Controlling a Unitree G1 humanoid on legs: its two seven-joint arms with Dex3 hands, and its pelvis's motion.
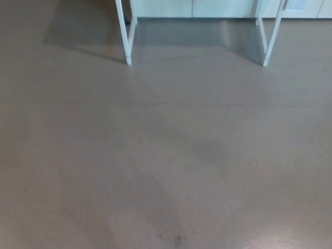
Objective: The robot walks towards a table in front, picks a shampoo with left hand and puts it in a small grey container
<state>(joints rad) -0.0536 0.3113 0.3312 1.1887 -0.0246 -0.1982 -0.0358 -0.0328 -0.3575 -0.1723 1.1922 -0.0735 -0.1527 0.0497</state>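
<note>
No shampoo and no grey container show in the head view. Neither of my hands is in the picture. Only the white legs of a table appear at the top: a left leg pair and a right leg pair. The tabletop itself lies above the picture's edge and is hidden.
A brown-grey floor fills nearly the whole view, with a faint dark smudge right of centre. Behind the table legs runs a pale wall or cabinet base. The table's shadow falls on the floor between and left of the legs.
</note>
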